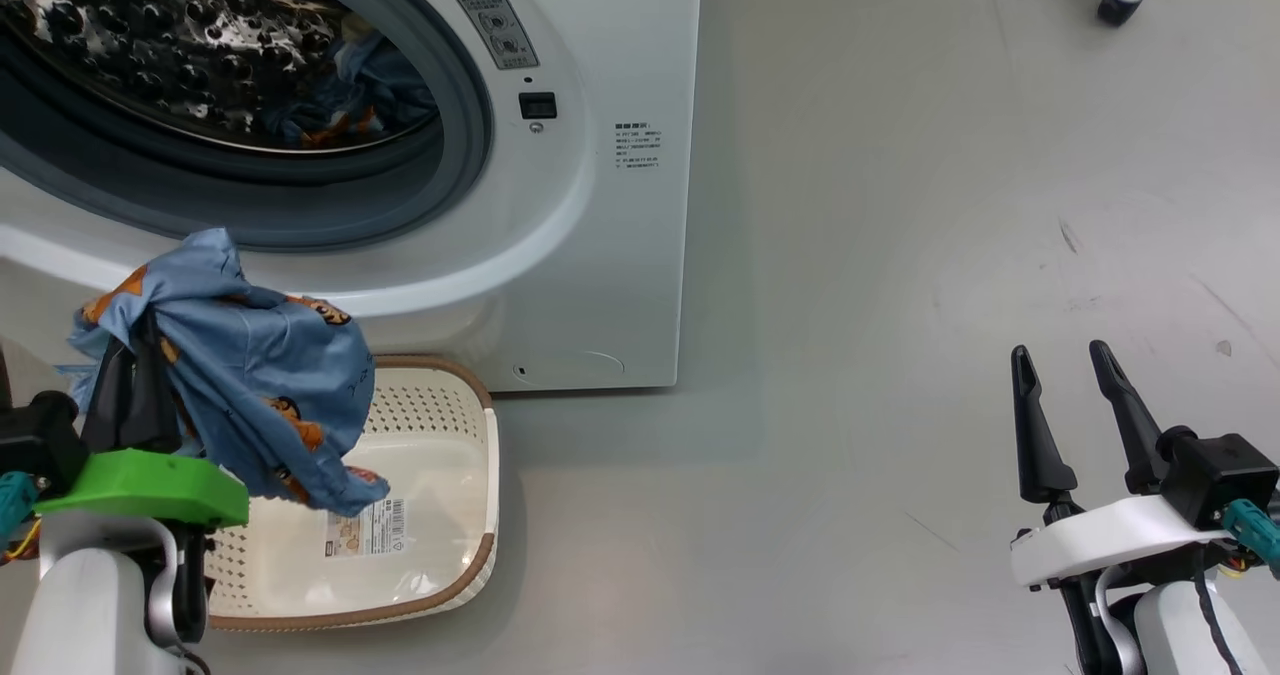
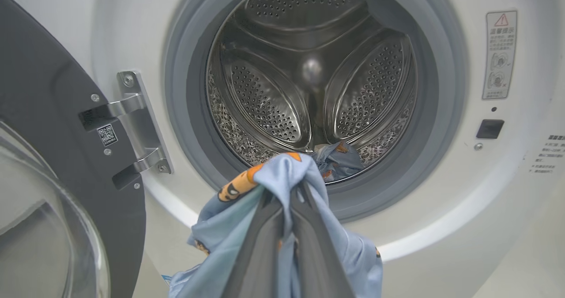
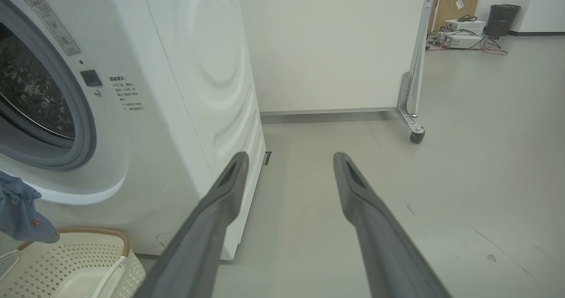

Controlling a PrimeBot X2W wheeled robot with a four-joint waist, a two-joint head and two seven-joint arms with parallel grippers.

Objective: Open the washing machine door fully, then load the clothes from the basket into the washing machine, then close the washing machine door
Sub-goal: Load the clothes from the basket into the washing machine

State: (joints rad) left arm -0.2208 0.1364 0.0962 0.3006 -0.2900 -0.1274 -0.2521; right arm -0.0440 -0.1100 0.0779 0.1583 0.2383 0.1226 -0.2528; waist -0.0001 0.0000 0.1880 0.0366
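- Your left gripper (image 2: 289,194) was clamped shut on the light blue garment (image 1: 260,375), with cloth bunched over both fingers and trailing below.
- That arm was raised before the washing machine (image 1: 620,255), fingers aimed at the lower lip of the opening and the drum (image 2: 309,68) dead ahead.
- The washing machine door (image 2: 44,112) stood swung wide on its hinge side, out of your path.
- Another blue piece (image 1: 370,95) lay at the drum's front bottom edge.
- The basket (image 1: 488,515) sat on the floor (image 1: 850,355) against the machine's front lower edge. The hanging tail may have brushed its rim; that was hard to tell.
- To do this well, I'd say lift until the tail cleared the grey gasket (image 2: 176,112), push well past the lip, and only then let go.
- Your right gripper (image 1: 1059,351) hung low, well off to the machine's right, fingers spread with nothing between them.
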